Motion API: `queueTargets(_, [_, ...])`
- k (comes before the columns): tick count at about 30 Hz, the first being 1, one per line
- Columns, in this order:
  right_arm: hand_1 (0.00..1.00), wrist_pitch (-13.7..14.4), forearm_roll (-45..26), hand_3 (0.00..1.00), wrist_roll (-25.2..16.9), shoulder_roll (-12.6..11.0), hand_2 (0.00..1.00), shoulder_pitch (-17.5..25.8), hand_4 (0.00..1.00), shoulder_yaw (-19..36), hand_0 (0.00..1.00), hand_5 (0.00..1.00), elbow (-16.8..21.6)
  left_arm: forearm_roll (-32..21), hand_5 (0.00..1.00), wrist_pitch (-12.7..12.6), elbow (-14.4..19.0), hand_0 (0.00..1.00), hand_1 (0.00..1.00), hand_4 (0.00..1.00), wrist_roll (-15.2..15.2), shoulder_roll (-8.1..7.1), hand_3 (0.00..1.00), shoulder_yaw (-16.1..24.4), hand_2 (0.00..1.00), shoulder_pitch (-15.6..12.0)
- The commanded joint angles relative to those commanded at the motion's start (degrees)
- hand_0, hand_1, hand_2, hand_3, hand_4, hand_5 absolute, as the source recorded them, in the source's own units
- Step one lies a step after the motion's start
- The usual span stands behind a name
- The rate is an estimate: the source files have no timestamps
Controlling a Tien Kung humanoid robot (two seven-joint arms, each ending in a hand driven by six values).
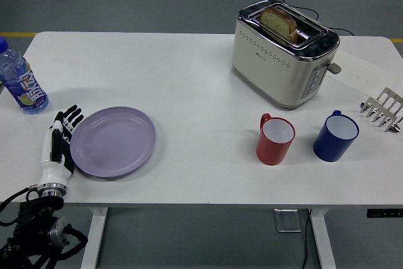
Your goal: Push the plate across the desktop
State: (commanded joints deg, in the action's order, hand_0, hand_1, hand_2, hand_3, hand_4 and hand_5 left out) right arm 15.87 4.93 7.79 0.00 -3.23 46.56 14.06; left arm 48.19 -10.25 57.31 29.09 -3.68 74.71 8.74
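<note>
The left hand (58, 146) lies flat on the bench (189, 80), fingers (68, 118) straight, slightly spread, pointing away. The purple plate (113, 141) sits touching them on their right side.

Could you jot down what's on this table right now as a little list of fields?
plate: purple plate, empty, near left edge
left hand: left hand flat against the plate's left rim, fingers straight
bottle: bottle behind the hand
toaster: toaster far right, bread in slot
cups: red cup, blue cup beside it
rack: rack at right edge
</note>
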Motion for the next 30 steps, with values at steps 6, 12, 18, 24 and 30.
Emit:
queueTargets(6, [0.534,-0.1,0.4,0.609,0.1,0.0,0.637,-0.1,0.362,0.1,0.594,0.519,0.0,-0.2,0.998,-0.2,0.5,0.802,0.818,0.487,0.2,0.95,0.751,-0.7,0.808,0.4])
queueTargets(12, [0.534,0.0,0.7,0.609,0.1,0.0,0.636,-0.2,0.362,0.3,0.594,0.519,0.0,-0.4,0.998,-0.2,0.2,0.802,0.819,0.486,0.4,1.58,0.751,-1.0,0.808,0.3])
queueTargets(18, [0.534,0.0,1.2,0.609,0.3,0.0,0.636,-0.2,0.364,0.6,0.594,0.518,0.0,-0.7,0.998,-0.3,0.6,0.802,0.818,0.486,0.5,1.99,0.75,-1.8,0.807,0.4])
queueTargets(24, [0.534,0.0,1.3,0.61,0.3,0.0,0.635,-0.3,0.365,0.5,0.594,0.52,0.1,-1.0,0.998,-0.4,0.9,0.803,0.818,0.482,0.6,2.33,0.75,-2.6,0.807,0.5])
queueTargets(30, [0.534,0.0,1.6,0.61,0.3,0.0,0.636,-0.3,0.365,0.7,0.594,0.52,0.1,-1.3,0.998,-0.4,0.9,0.803,0.818,0.477,0.7,2.92,0.75,-3.0,0.807,0.5])
